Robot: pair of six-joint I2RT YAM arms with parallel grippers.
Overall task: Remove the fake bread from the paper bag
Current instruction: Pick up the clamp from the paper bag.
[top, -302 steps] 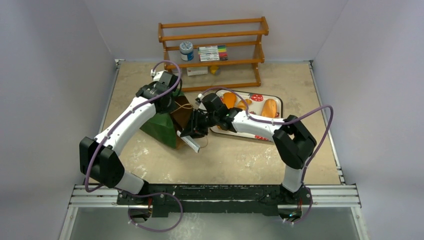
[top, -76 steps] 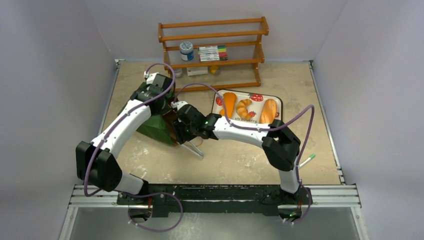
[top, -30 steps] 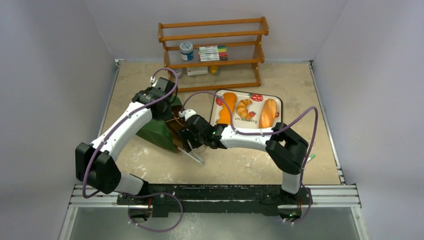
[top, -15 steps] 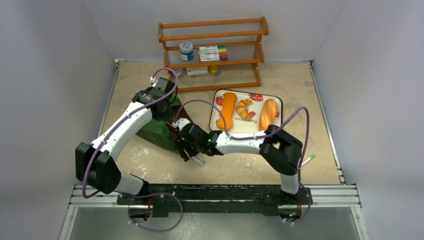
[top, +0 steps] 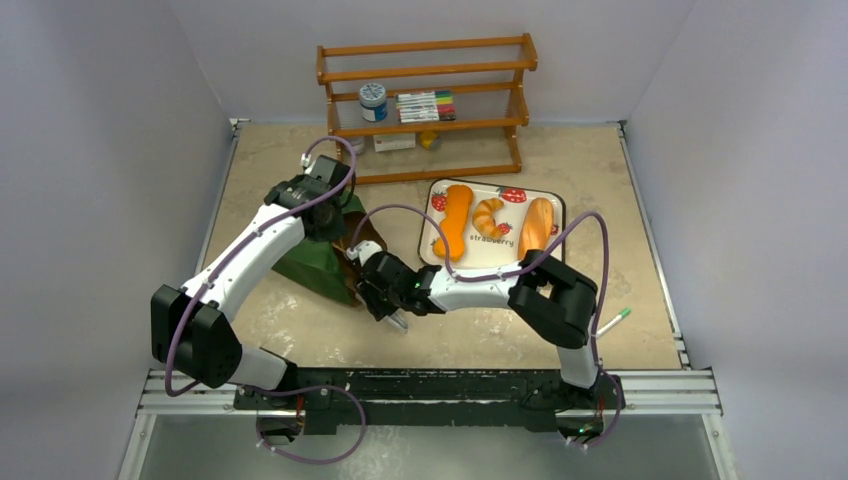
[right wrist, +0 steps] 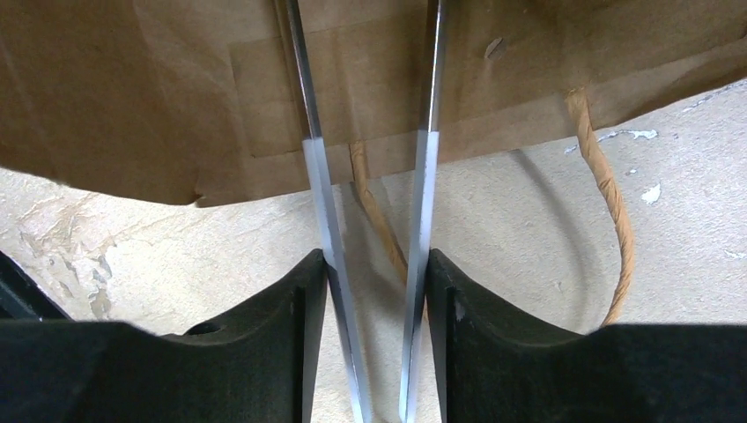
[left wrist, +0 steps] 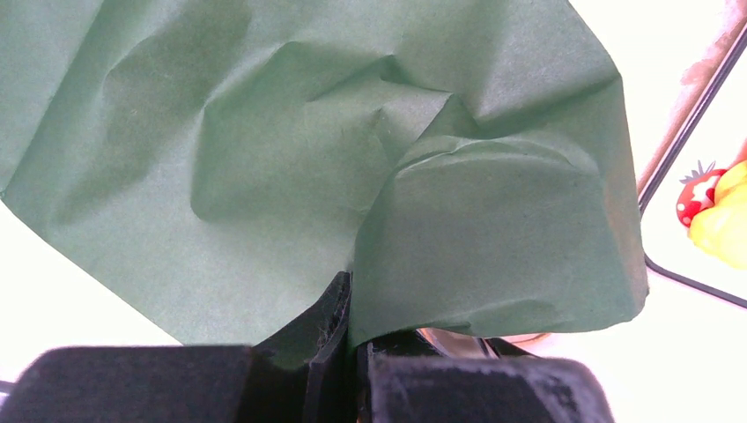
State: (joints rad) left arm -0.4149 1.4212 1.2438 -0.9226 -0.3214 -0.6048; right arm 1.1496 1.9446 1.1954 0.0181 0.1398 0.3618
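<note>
The dark green paper bag (top: pixel 312 256) lies on its side, its brown inside (right wrist: pixel 132 97) facing right. My left gripper (top: pixel 336 214) is shut on the bag's upper edge (left wrist: pixel 352 159); its fingers (left wrist: pixel 339 304) pinch the green paper. My right gripper (top: pixel 378 291) is closing on metal tongs (right wrist: pixel 317 176), whose blades reach into the bag's mouth; their tips are out of view. A tan string handle (right wrist: pixel 608 194) lies on the table. Three fake breads lie on the strawberry tray (top: pixel 500 248): a long orange piece (top: pixel 452 222), a croissant (top: pixel 489 217) and a tan loaf (top: pixel 537 225). No bread shows inside the bag.
A wooden shelf (top: pixel 425 100) at the back holds a jar (top: pixel 373 101) and markers (top: pixel 425 106). A green marker (top: pixel 612 318) lies at the right near my right arm's elbow. The tongs' tail end (top: pixel 397 321) sticks out toward the near edge.
My right gripper with the tongs has moved down and toward the near edge at the bag's mouth. My left gripper has kept its hold on the bag.
</note>
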